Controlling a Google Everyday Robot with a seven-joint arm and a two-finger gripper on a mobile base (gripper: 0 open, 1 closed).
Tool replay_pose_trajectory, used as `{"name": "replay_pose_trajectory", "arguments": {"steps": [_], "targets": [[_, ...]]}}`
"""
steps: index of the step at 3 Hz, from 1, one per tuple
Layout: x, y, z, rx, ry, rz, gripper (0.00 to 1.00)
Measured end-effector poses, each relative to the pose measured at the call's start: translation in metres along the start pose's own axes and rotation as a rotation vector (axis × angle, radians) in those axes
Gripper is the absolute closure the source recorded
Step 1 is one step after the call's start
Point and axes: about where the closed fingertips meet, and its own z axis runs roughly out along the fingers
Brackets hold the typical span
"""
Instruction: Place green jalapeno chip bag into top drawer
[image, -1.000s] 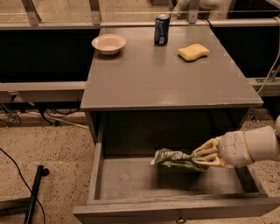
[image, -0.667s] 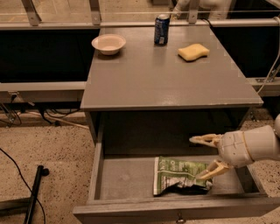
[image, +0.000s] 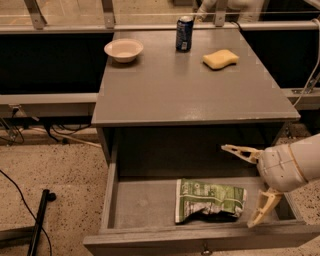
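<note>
Green jalapeno chip bag (image: 210, 200) is lying flat in top drawer (image: 140, 205) below desk's front edge. Gripper (image: 239, 186) is hovering beside it, fingers apart, likely letting go.

Gripper (image: 237, 186) released chip bag (image: 210, 200); bag now flat in drawer (image: 142, 202), fingers (image: 261, 207) wide apart & beside it.

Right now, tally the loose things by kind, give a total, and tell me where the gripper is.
bowl: 1
can: 1
sponge: 1
chip bag: 1, lying in the drawer
Total: 4
The gripper is open over the drawer's right end, just right of the chip bag.
</note>
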Motion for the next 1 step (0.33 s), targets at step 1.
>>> {"name": "replay_pose_trajectory", "arguments": {"steps": [1], "targets": [[-0.0032, 0.0035, -0.0002, -0.015, -0.002, -0.005, 0.0]]}}
